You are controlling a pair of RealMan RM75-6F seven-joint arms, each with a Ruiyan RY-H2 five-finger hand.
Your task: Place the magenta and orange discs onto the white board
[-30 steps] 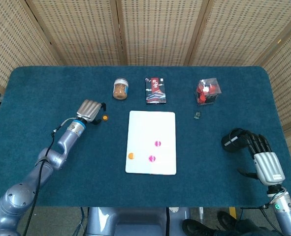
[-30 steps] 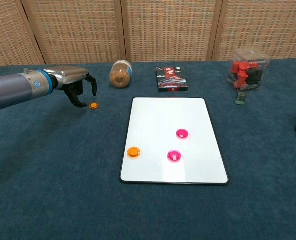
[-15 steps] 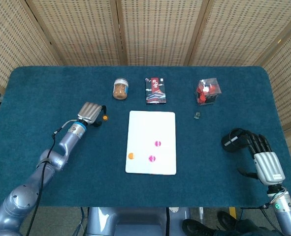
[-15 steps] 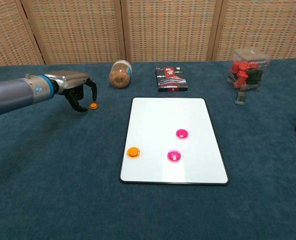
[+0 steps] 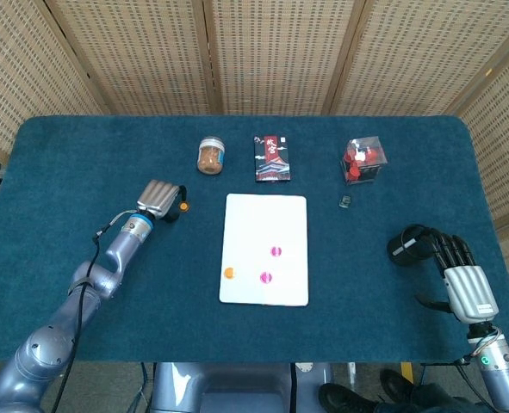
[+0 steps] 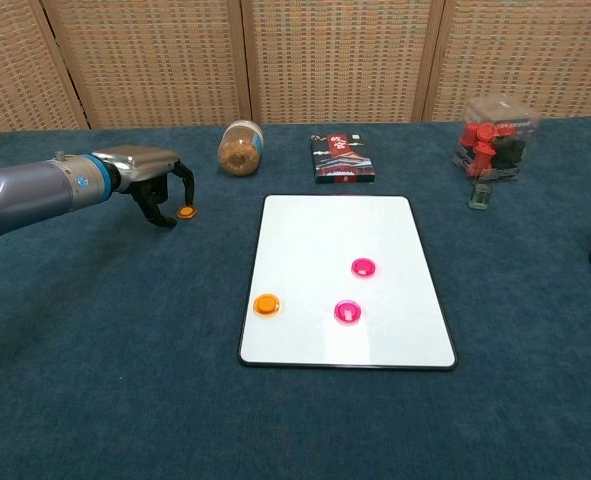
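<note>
On the table: blue cloth, everything below rests on it.
White board: centre, flat; carries one orange disc near its left edge and two magenta discs right of it.
Left hand: palm down, fingers curled down beside the loose orange disc, which lies on the cloth well left of the board. Fingertips close beside it; cannot tell if they touch or grip it.
Right hand: resting at the table's right edge, fingers extended over a dark object; hold unclear.
Clutter: jar, dark packet, clear box of red parts, along the far side.
Risk: thin, flat disc; fingertips closing unevenly would likely flick it across the cloth or lose it on the way to the board.
</note>
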